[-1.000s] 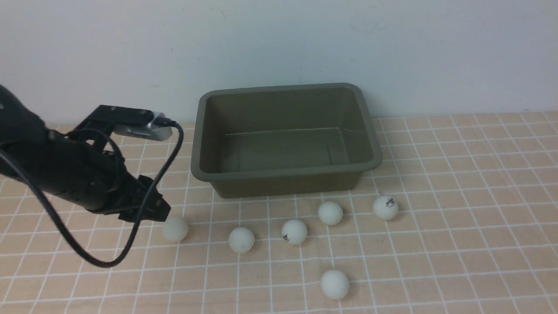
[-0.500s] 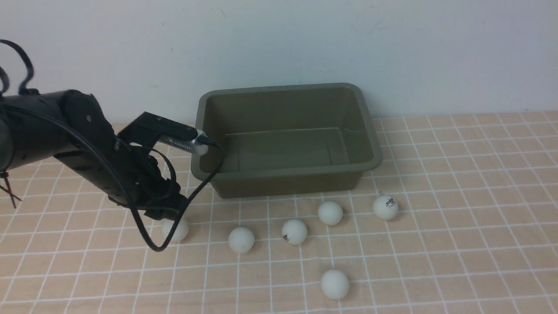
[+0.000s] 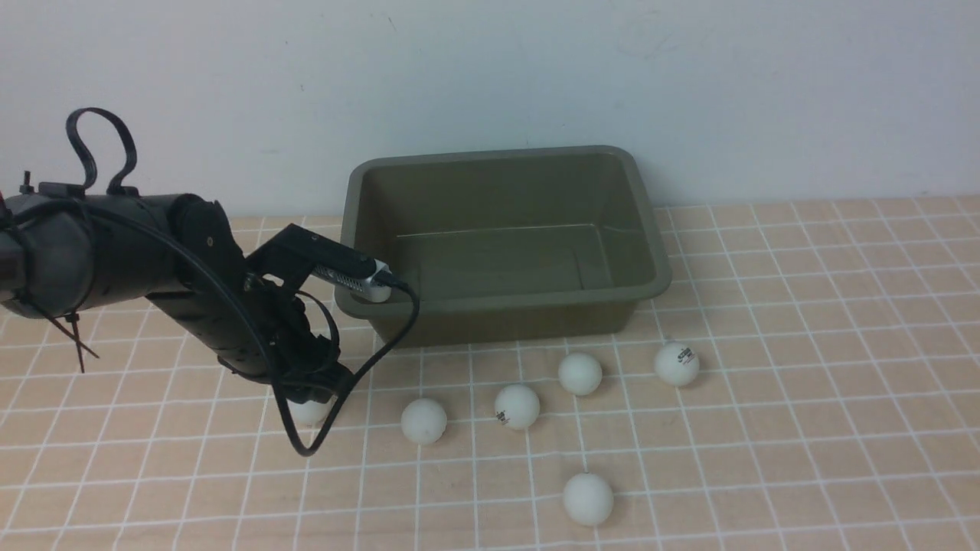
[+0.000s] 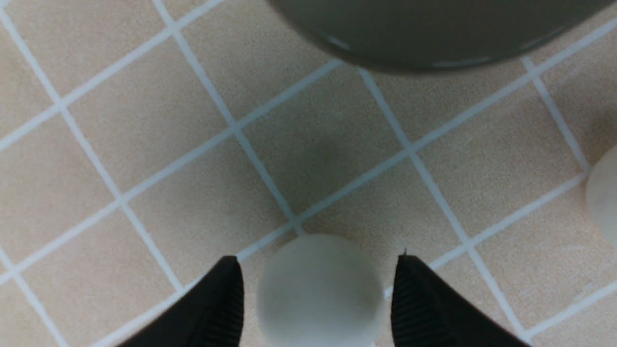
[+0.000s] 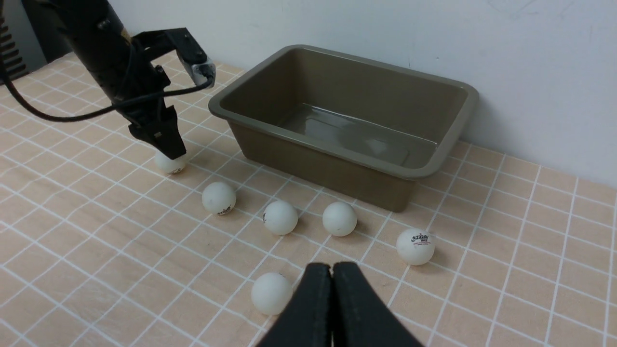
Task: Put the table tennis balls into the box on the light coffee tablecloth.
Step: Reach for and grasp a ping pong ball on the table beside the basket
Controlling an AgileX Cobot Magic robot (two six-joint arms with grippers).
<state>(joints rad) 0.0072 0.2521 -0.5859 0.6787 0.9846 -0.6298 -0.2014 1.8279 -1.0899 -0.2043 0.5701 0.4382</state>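
Advancing toward the box (image 3: 498, 302), the left end effector (image 5: 169, 150) straddled the leftmost ball (image 4: 320, 294) on the tablecloth (image 3: 766, 428), jaws apart, ball directly between them; the right end effector (image 5: 331, 274) sat closed, farther off.

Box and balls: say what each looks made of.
Box: probably moulded plastic, olive green, smooth with a slight sheen; its floor shows soft reflections. Balls: probably thin plastic, matte white with no glare; some carry small printed logos.
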